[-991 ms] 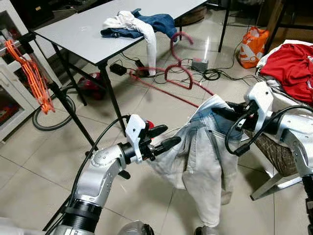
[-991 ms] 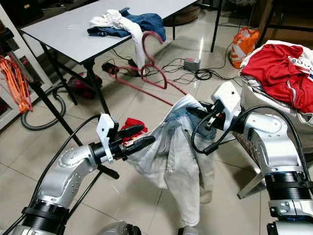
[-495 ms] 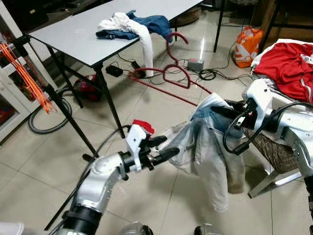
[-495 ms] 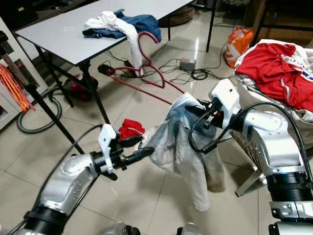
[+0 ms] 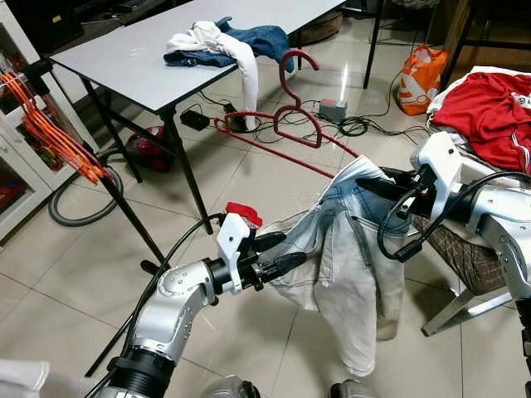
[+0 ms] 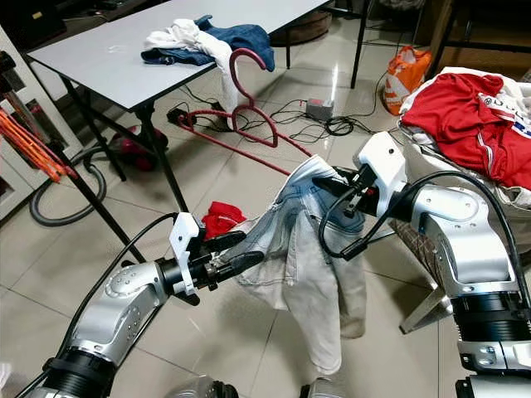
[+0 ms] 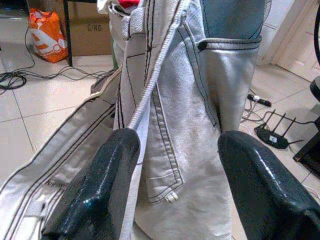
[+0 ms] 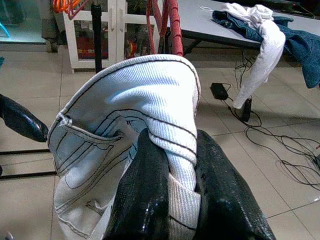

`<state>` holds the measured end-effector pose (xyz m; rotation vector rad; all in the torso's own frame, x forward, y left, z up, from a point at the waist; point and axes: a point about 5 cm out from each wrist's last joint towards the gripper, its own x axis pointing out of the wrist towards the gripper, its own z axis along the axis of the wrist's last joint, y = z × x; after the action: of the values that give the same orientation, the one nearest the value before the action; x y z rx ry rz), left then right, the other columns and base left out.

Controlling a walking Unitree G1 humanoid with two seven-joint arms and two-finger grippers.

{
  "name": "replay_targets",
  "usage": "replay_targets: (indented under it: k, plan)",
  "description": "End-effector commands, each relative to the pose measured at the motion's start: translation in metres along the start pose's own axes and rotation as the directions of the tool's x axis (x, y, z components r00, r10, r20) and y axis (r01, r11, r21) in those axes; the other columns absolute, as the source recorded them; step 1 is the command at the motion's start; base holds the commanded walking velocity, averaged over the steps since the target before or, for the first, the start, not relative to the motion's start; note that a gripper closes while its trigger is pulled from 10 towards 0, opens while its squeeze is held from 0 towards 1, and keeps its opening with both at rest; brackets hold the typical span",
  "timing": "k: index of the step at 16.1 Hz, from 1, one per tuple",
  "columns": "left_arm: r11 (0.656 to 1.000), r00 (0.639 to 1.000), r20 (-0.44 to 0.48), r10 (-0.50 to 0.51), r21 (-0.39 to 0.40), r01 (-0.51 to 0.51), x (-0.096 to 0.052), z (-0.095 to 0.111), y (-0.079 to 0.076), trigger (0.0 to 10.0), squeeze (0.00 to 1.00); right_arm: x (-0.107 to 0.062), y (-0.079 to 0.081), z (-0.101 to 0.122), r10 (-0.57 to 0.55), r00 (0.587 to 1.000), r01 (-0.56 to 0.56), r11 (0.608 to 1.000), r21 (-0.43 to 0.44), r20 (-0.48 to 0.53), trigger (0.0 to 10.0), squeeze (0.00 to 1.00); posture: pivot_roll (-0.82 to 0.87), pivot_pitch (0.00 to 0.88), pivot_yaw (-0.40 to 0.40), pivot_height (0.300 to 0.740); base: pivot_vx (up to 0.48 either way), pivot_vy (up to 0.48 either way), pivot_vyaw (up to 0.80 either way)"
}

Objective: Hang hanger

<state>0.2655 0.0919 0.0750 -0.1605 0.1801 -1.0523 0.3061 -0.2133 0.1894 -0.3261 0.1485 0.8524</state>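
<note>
A pair of pale blue-white jeans hangs in the air between my two arms. My right gripper is shut on the folded waistband, clearly pinched in the right wrist view. A red hanger rises beyond the jeans, hook up, with its lower bar running toward the jeans' top. How it is held is hidden. My left gripper is open at the jeans' left edge, and a hanging fold of denim lies between its fingers.
A black rack pole with orange hangers stands at the left. A grey table with heaped clothes stands behind it. Red garments fill a basket at the right. Cables, a hose and a red cloth lie on the tiled floor.
The jeans swung and now hang straight again. My left gripper has stayed open at their left edge. The right gripper has kept its hold. The view has shifted slightly.
</note>
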Motion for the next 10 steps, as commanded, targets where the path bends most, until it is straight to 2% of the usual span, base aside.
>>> replay_targets:
  k: [1,7,8,9,10]
  plan:
    - [1.000,1.000,-0.008,0.009,0.014,-0.009,-0.002,0.001,0.003,10.0,0.00,0.000,-0.004,0.021,-0.001,0.998,0.004,0.999,-0.051,0.060,0.0,0.00,-0.17,0.000,0.114,0.740,0.000,0.000,0.00]
    - [1.000,1.000,-0.008,0.009,0.014,-0.009,-0.002,0.001,0.003,10.0,0.00,0.000,-0.004,0.021,-0.001,0.998,0.004,0.999,-0.051,0.060,0.0,0.00,-0.17,0.000,0.114,0.740,0.000,0.000,0.00]
    - [1.000,1.000,-0.001,0.008,0.024,-0.008,0.001,0.000,0.004,10.0,0.00,-0.001,-0.002,0.025,0.005,0.998,-0.001,0.998,-0.055,0.066,0.0,0.00,-0.18,0.000,0.113,0.740,0.000,0.000,0.00]
    - [0.992,0.995,0.061,0.080,0.091,-0.086,0.008,0.016,0.018,10.0,0.00,-0.002,0.010,0.026,0.061,0.996,-0.057,0.996,-0.061,0.059,0.0,0.00,-0.19,0.000,0.112,0.740,0.000,0.000,0.00]
    - [0.986,0.990,0.083,0.116,0.111,-0.125,0.010,0.021,0.023,10.0,0.00,-0.002,0.015,0.023,0.087,0.995,-0.084,0.995,-0.061,0.052,0.0,0.00,-0.20,0.000,0.114,0.740,0.000,0.000,0.00]
